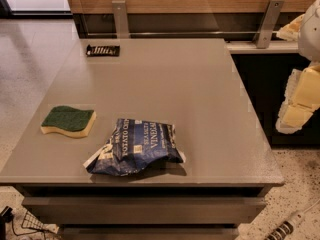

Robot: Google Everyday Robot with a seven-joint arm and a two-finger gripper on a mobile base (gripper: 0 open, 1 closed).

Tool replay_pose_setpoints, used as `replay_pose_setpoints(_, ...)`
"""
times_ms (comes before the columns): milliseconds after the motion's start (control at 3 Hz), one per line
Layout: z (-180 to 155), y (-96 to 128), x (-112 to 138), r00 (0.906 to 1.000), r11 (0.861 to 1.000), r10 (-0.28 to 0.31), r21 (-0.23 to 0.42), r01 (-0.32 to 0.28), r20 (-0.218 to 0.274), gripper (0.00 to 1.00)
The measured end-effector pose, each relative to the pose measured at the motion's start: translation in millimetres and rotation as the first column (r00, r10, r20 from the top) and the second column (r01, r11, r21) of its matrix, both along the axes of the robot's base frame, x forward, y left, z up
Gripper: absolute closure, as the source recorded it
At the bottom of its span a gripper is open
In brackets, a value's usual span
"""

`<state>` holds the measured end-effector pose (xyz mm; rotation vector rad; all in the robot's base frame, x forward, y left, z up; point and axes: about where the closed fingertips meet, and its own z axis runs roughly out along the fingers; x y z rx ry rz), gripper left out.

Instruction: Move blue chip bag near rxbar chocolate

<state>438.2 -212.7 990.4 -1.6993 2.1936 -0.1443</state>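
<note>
The blue chip bag (pixel 135 146) lies crumpled near the front edge of the grey table (pixel 165 79), dark navy with white lettering. The rxbar chocolate (pixel 103 50), a small flat black wrapper with pale lettering, lies at the far left corner of the table, well apart from the bag. My gripper (pixel 296 108), cream and white, hangs at the right edge of the view, off the table's right side and far from both things. It holds nothing that I can see.
A green-topped yellow sponge (pixel 68 121) lies on the table left of the bag. A wooden wall with metal brackets (pixel 120 18) runs behind the table. A dark cabinet (pixel 260 89) stands to the right. Speckled floor lies on the left.
</note>
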Motion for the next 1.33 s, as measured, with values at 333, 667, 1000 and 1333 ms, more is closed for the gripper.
replay_pose_setpoints(333, 0.1, 0.0, 0.0, 1.0000, 1.000, 0.000, 0.000, 0.000, 0.000, 0.00)
replay_pose_setpoints(667, -11.8, 20.1, 8.0, 0.9995, 0.999, 0.020, 0.047, -0.019, -0.024, 0.00)
replay_pose_setpoints(1000, -37.7, 57.8, 12.3, 0.9969, 0.988, 0.045, 0.150, -0.035, -0.064, 0.00)
replay_pose_setpoints(1333, -55.9, 99.8, 10.7, 0.9953, 0.971, 0.057, 0.236, -0.037, -0.078, 0.00)
